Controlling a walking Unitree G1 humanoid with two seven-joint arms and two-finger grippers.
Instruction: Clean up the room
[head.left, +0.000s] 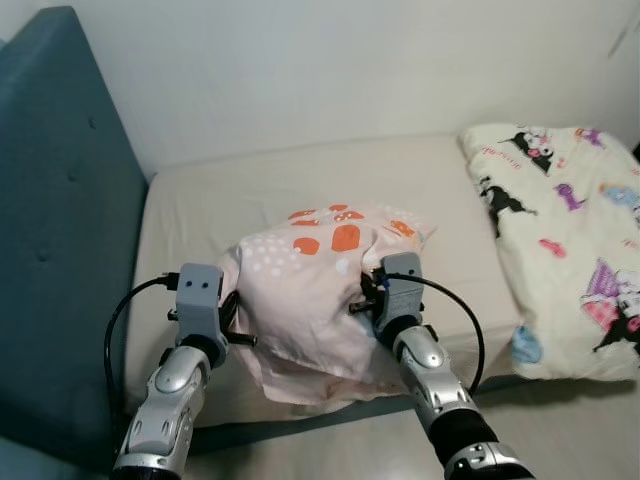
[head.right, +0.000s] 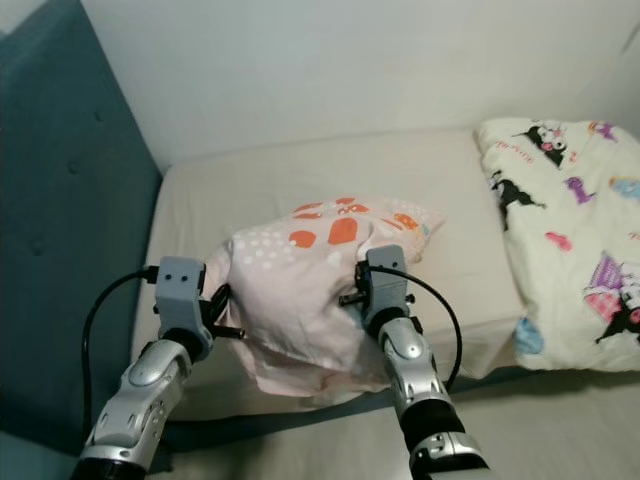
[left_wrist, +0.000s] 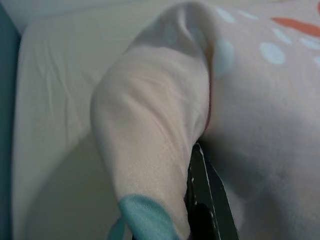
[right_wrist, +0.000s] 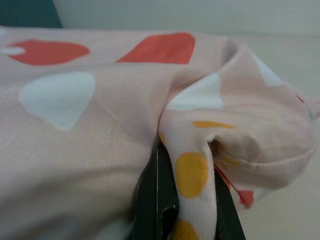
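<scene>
Near the headboard (head.left: 60, 250), above the mattress (head.left: 200, 210), the soft, light pillow (head.left: 310, 290) is pinched by left gripper (head.left: 232, 322) and right gripper (head.left: 366, 295) at opposite edges, likely sagging between them.

Pillow (head.left: 310, 290) held above bed (head.left: 200, 215) between both tools, headboard (head.left: 60, 230) left, quilt (head.left: 570, 230) right.
</scene>
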